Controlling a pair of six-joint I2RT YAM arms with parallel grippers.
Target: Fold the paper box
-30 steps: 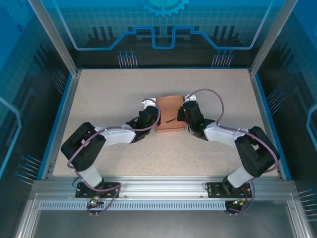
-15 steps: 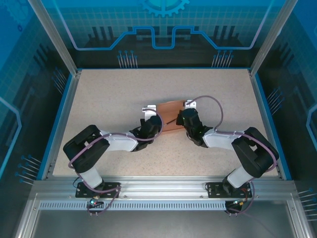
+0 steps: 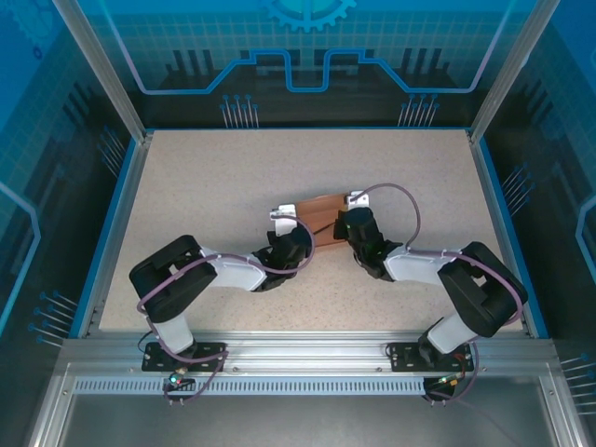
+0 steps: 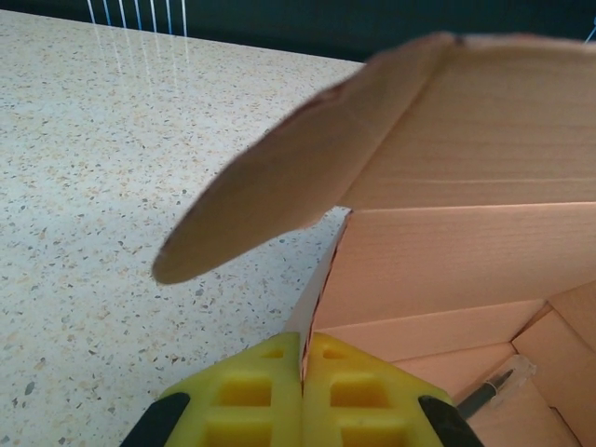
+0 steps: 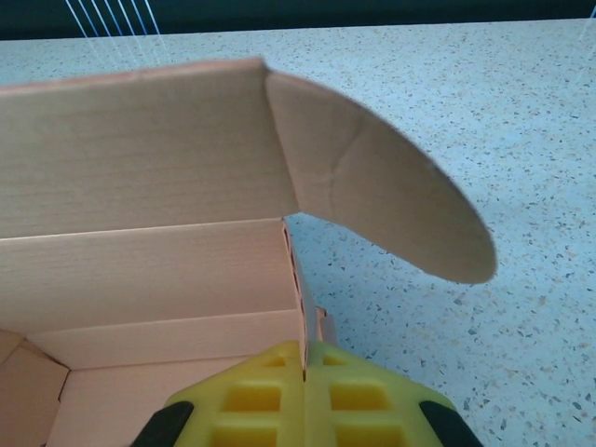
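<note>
Card was what you had pinched at both ends. Seen from above, the paper box [image 3: 319, 212] sat near the middle of the speckled table [image 3: 205, 177], between your two arms. Your left gripper [image 3: 296, 244] was at its left end and your right gripper [image 3: 346, 226] at its right. A thin dark stick [image 3: 323, 226] showed against the card between them.

On your left wrist camera, the left gripper [image 4: 303, 358] had its yellow fingers [image 4: 251, 396] pressed together, and the thin edge of the paper box [image 4: 466, 251] side wall ran straight down into the seam between them. The back panel stood up behind, with a rounded flap [image 4: 270, 205] jutting out over the table [image 4: 112, 186]. The stick [image 4: 486, 395] lay inside, on the box floor.

Your right wrist camera mirrored that. The right gripper [image 5: 305, 363] was closed on the opposite side wall of the paper box [image 5: 140, 251], fingers [image 5: 358, 396] flush against each other around the card. A second rounded flap [image 5: 391, 205] curved outward above the table [image 5: 521, 112].
</note>
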